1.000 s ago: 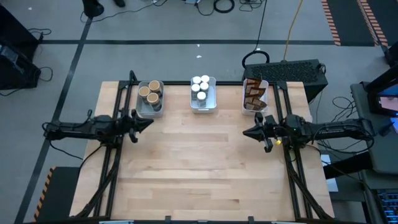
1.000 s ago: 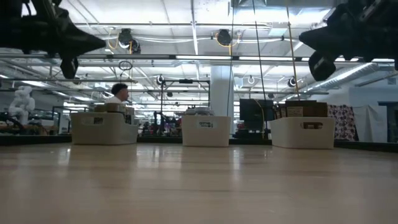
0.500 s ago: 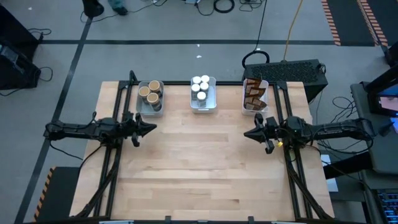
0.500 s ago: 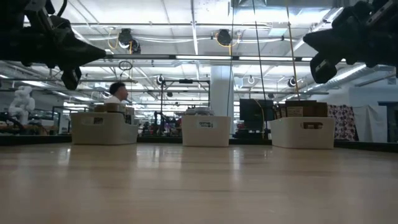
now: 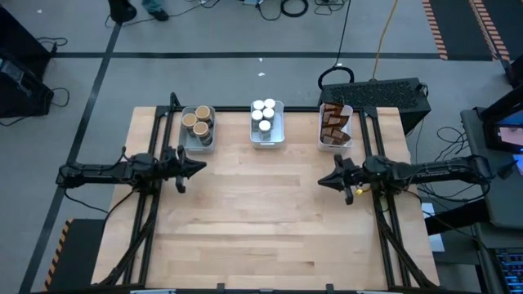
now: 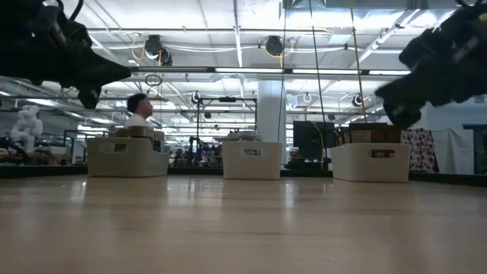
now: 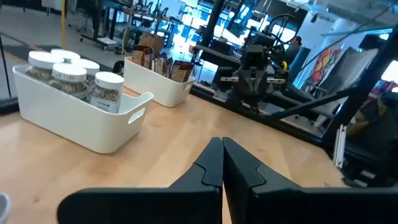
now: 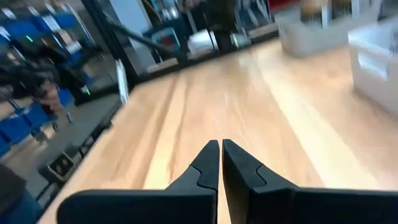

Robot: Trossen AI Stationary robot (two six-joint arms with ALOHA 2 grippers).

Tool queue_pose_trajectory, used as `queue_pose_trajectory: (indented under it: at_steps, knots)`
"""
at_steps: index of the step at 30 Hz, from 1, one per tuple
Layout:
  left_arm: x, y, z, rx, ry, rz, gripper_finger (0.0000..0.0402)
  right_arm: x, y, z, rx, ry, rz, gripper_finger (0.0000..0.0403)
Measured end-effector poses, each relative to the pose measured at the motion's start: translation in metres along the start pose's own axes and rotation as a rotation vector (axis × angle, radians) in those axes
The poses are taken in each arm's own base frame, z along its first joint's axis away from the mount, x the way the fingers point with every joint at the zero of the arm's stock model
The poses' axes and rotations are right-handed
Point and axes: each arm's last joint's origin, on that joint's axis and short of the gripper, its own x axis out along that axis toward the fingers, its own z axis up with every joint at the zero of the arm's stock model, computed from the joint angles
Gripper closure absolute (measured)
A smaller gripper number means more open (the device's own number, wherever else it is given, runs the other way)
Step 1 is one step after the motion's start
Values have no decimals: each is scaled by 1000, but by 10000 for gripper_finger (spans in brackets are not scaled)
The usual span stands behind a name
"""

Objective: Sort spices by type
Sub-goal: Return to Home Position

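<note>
Three trays stand in a row along the table's far edge. The left tray (image 5: pixel 198 129) holds round tan-topped tubs (image 5: pixel 200 120). In the middle tray (image 5: pixel 267 124) stand white-capped jars (image 5: pixel 263 109), which also show in the left wrist view as white-capped jars (image 7: pixel 68 73). Dark brown pouches (image 5: pixel 333 122) fill the right tray (image 5: pixel 335 126). My left gripper (image 5: pixel 202 167) hovers shut above the table's left side, pointing level toward the right. My right gripper (image 5: pixel 320 181) hovers shut above the right side, pointing toward the left. Neither has anything between its fingers.
Bare wooden tabletop (image 5: pixel 261 212) stretches between the two grippers and toward the near edge. Dark frame rails (image 5: pixel 151 220) run along both sides of the table. A person (image 6: pixel 139 110) shows in the room beyond the far edge.
Both grippers have sunk a little toward the table. My left gripper has rolled slightly about its own pointing line. My right gripper has tipped its nose downward a bit. The trays and spices have kept still.
</note>
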Motion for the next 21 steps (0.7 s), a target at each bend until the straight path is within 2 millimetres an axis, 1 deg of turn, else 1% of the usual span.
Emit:
queue_pose_trajectory:
  at_steps: [3,7,15,21]
  knots:
    - [0,0,0,27,0,1,397,0,-2,-5,21,56,-21,403]
    - [0,0,0,48,-3,7,397,-1,-4,-9,15,83,-54,403]
    - [0,0,0,43,-3,9,396,-2,-7,-19,-66,198,-88,403]
    - [0,0,0,42,-3,10,396,-3,-9,-22,-163,226,-95,403]
